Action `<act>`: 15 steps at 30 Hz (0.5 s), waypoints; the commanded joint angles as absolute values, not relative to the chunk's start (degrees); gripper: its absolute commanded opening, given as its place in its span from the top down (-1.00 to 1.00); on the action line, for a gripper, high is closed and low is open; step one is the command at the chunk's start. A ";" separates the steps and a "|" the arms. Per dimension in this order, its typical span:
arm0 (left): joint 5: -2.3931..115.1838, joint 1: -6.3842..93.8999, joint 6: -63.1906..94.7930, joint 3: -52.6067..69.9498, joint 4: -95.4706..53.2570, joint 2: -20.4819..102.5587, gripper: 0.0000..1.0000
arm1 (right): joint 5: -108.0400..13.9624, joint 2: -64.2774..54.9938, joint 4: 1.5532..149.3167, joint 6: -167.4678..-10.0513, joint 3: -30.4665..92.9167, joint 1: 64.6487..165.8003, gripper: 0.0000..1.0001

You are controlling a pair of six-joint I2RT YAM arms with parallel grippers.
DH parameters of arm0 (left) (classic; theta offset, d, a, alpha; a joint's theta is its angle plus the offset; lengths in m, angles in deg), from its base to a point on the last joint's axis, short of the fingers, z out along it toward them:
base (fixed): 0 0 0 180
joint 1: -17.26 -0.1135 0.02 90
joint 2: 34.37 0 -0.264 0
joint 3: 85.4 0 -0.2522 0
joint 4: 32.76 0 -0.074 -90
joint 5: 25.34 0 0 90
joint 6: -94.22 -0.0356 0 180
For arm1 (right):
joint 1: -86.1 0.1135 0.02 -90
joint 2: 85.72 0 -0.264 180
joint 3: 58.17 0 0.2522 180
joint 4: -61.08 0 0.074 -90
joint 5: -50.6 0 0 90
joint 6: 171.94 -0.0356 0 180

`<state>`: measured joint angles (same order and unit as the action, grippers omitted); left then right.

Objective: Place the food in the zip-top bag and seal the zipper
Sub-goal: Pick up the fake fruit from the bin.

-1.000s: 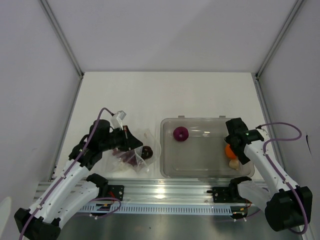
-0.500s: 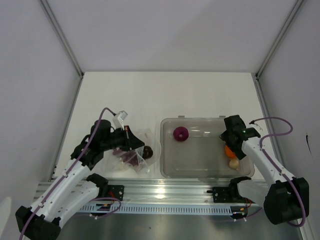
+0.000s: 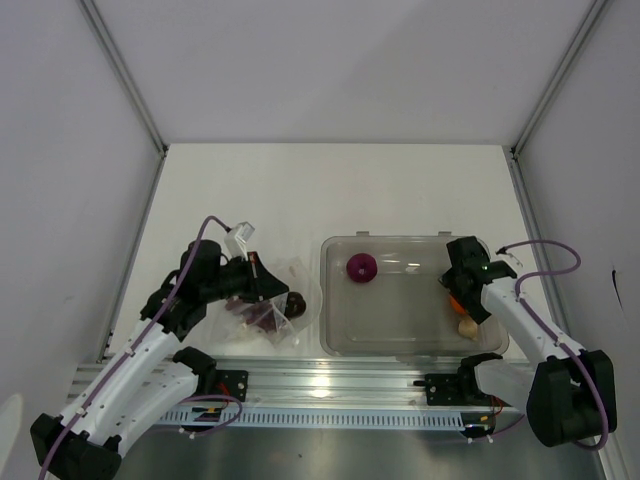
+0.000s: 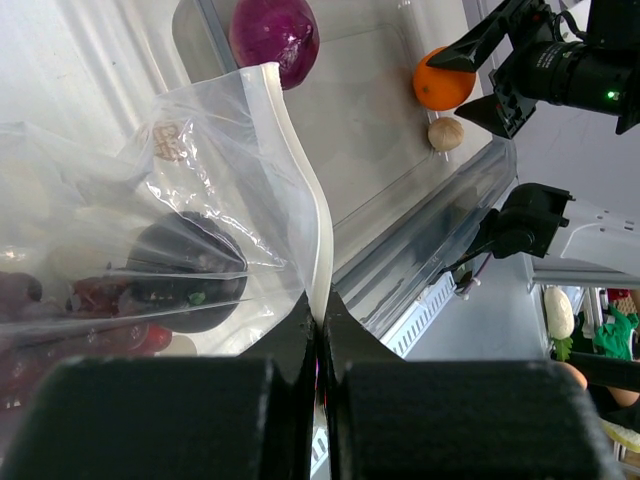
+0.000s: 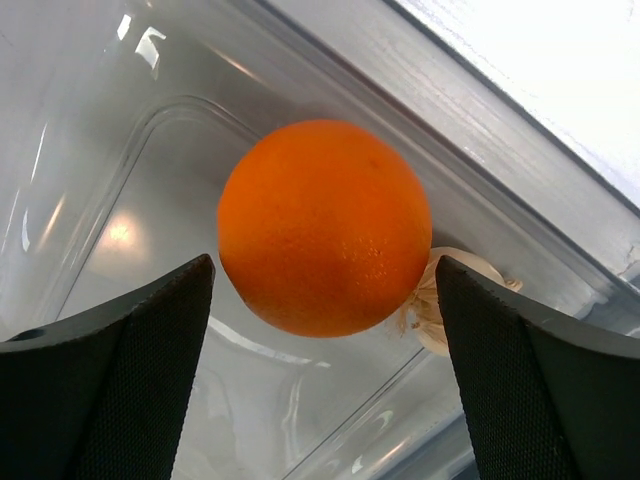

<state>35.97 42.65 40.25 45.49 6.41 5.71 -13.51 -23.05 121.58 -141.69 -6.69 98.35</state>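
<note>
White tabletop [image 3: 300,190], pale walls [image 3: 330,70]; right tool [image 5: 322,270] wide astride round orange ball [image 5: 325,225] in clear tub [image 3: 400,240]; left tool [image 4: 320,322] pinching whitish zipper strip [image 4: 300,170] of transparent bag [image 4: 200,180].

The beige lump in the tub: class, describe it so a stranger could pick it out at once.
Find the big clear tub at right in the top view. In its near right corner, the beige lump lies beside the orange ball. It is smaller and paler.

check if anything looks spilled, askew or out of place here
Nothing stands out. The left gripper pinches the zipper of the zip-top bag, dark pieces inside it. The purple fruit, orange ball and beige lump sit in the clear tub, nothing spilled. The right gripper is open around the orange ball.
</note>
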 commanded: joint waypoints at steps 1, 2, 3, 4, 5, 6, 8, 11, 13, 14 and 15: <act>35.74 43.01 40.61 44.45 6.31 5.01 0.99 | -10.14 -22.79 120.37 -142.59 -6.79 98.05 -0.83; 35.74 43.01 40.61 44.45 6.40 4.92 0.99 | -9.78 -22.71 120.28 -142.59 -6.79 97.96 -0.76; 35.91 43.01 40.70 44.37 6.48 4.92 0.99 | -9.52 -22.53 120.02 -142.42 -6.88 98.05 -0.71; 35.83 43.01 40.70 44.45 6.57 4.92 0.99 | -9.08 -22.01 119.93 -142.41 -6.97 98.05 -0.68; 35.92 43.01 40.78 44.45 6.57 4.92 0.99 | -8.81 -21.91 119.67 -142.33 -6.97 98.05 -0.65; 36.09 43.01 40.78 44.37 6.75 4.92 0.99 | -8.72 -21.74 119.49 -141.89 -7.14 98.05 -0.63; 36.18 43.01 40.70 44.45 6.84 5.01 0.99 | -8.64 -21.56 118.44 -141.36 -7.58 98.05 -0.56; 36.44 43.01 40.70 44.37 7.28 5.27 0.99 | -9.51 -22.00 116.51 -139.96 -8.54 98.05 -0.45; 36.44 43.01 40.78 44.71 7.54 5.27 0.99 | -10.13 -22.53 115.71 -138.99 -9.07 98.05 -0.30; 36.62 43.01 40.78 44.28 7.71 5.18 0.99 | -10.57 -23.31 114.75 -138.46 -9.43 98.14 -0.16; 36.62 43.01 40.78 43.93 7.89 5.18 0.99 | -11.00 -23.84 114.13 -137.85 -9.69 98.05 -0.07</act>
